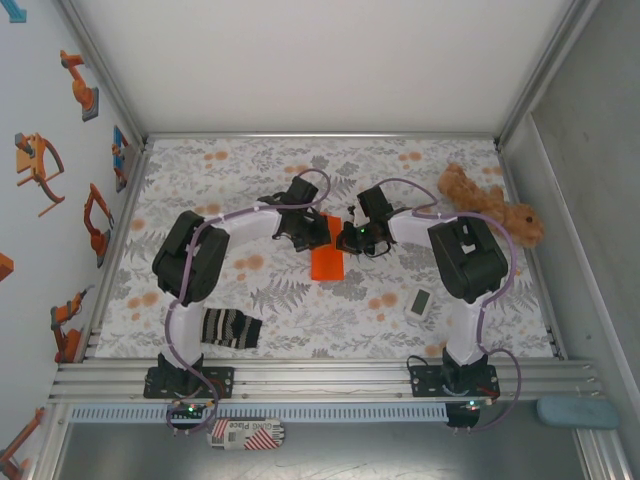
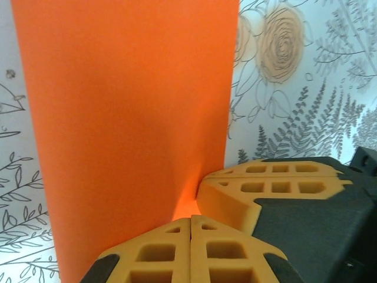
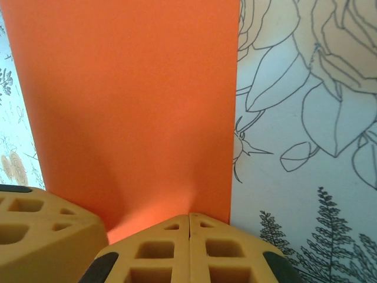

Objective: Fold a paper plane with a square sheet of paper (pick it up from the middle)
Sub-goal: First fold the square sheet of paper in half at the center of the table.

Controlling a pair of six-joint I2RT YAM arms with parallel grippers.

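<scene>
The square sheet of paper is bright orange and lies as a narrow upright rectangle on the floral table mat, mid-table. Both grippers meet at about its middle. My left gripper comes in from the left and my right gripper from the right. In the left wrist view the paper curls up into my shut left gripper, with a right finger pressed close beside it. In the right wrist view the paper rises into my shut right gripper, and a left finger shows at the lower left.
A striped black-and-white sock lies near the left arm's base. A brown plush toy sits at the back right. A small white device rests by the right arm. Metal rails edge the near side.
</scene>
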